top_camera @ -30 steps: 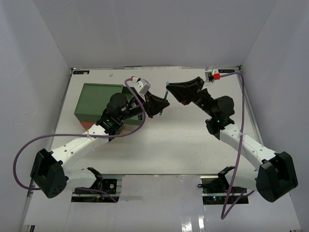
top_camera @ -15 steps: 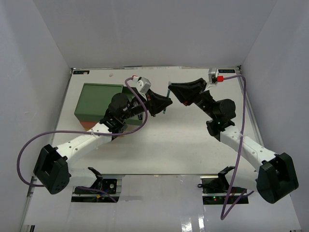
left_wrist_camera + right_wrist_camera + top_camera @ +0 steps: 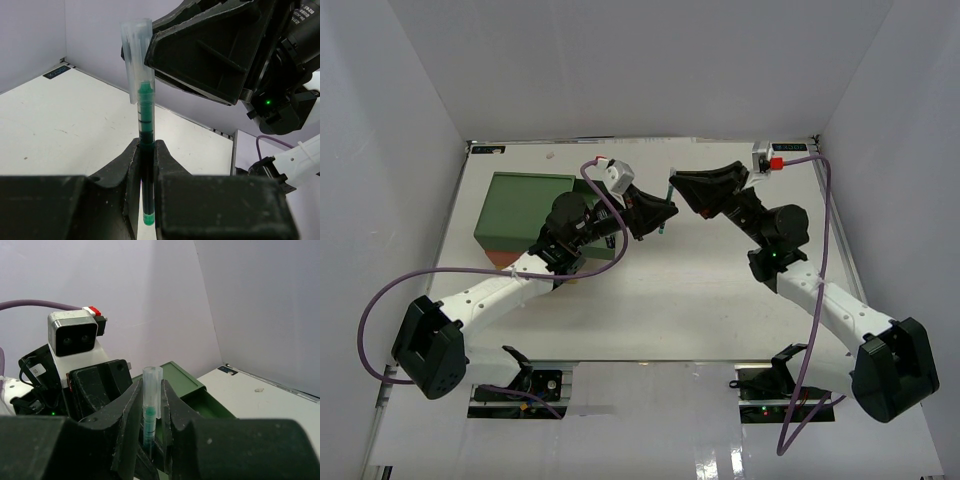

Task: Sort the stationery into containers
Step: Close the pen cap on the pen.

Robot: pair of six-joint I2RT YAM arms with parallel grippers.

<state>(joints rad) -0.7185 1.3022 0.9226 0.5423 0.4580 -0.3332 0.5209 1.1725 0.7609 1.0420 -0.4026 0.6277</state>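
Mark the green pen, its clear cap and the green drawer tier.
green pen (image 3: 145, 115), left wrist view, inked barrel.
clear cap (image 3: 135, 50), left wrist view, upper half.
green drawer tier (image 3: 520, 205), top external view, top face.

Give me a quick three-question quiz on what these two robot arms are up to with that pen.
1. True or false: the green pen lies inside the drawer stack.
2. Which colour is the stack's top tier? A green, B blue, C white.
3. Fill in: the left gripper pinches the pen's barrel, while the right gripper closes on its clear ____.
Key: 1 false, both grippers hold it between them; 2 A; 3 cap.
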